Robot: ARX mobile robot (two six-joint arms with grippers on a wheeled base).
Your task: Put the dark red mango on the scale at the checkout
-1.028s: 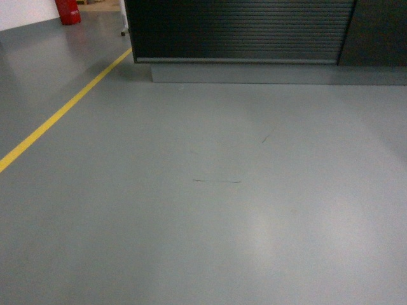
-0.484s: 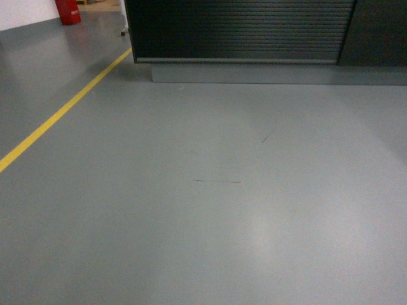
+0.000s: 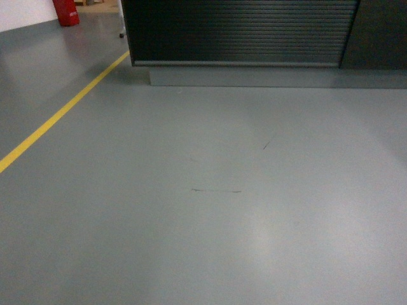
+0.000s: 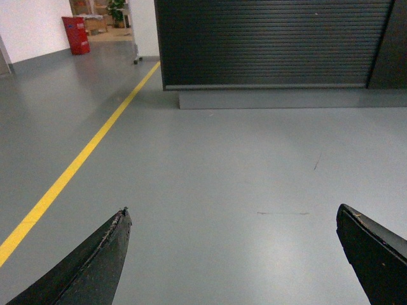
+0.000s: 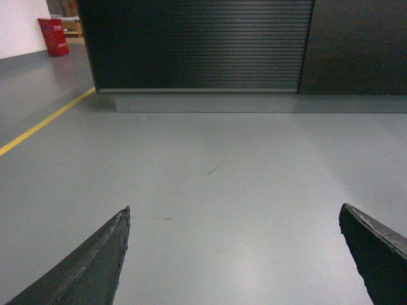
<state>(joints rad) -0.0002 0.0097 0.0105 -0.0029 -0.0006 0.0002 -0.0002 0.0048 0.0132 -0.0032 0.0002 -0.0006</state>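
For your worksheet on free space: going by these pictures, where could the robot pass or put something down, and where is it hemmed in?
The grey floor is bare from the yellow line on the left to the picture's right edge, and forward to the checkout and its plinth. Both the left gripper and the right gripper are open and hold nothing. Crowding shows only beyond the line, near the red bin.

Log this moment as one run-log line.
phase: nearing checkout | left pincer: open, empty | right pincer: open, empty | mango, scale: not in view
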